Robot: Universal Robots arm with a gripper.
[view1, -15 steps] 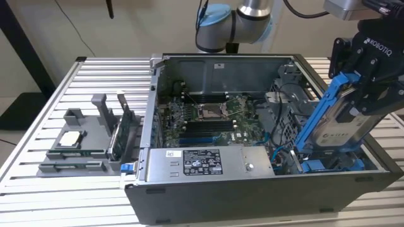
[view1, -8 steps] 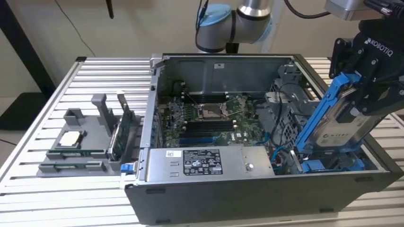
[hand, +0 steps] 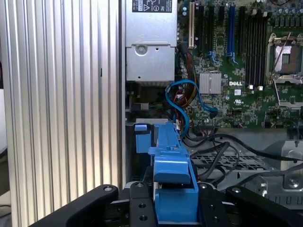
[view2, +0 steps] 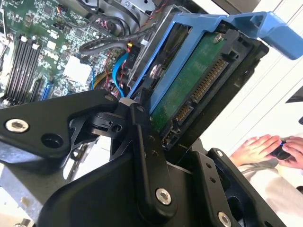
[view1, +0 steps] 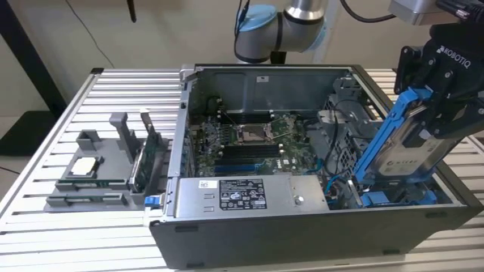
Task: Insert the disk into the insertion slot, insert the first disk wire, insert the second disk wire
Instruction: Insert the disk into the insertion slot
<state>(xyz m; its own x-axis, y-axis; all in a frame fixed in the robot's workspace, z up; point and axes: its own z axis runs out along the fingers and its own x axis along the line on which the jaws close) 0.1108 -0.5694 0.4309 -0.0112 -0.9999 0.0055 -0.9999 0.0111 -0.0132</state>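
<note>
while our gripper [view1: 445, 120] is clamping the disk [view1: 404, 156], we're holding it tilted just above the insertion slot [view1: 399, 198], next to the psu box [view1: 242, 195].

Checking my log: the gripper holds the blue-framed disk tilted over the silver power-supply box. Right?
Not quite. In the exterior view the gripper holds the disk tilted over the insertion slot, beside the power-supply box, not over it.
</note>
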